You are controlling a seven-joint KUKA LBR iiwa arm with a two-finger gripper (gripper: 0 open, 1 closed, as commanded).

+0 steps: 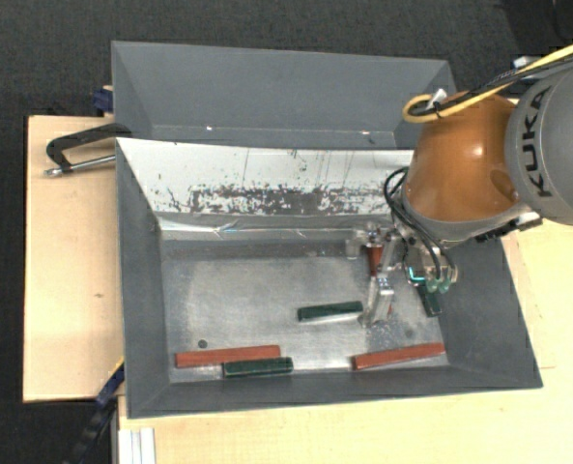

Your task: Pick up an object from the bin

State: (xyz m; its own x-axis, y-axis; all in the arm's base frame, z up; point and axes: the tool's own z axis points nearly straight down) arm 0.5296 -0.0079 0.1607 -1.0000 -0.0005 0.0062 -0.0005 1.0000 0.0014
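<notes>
I count 2 red-brown bars [226, 358] [399, 357] along the front of the bin [136, 288] and 3 dark green bars [257, 366]. The middle green bar [329, 311] lies just left of the gripper [381, 303]; whether that is open or closed, I cannot tell.

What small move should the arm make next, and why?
Probably slide the gripper slightly toward the view's left, over the middle of the lone dark green bar. The gripper seems to sit at that bar's right end, not above its middle. The bar lies free on the bin floor, apart from the nearest red bar.
</notes>
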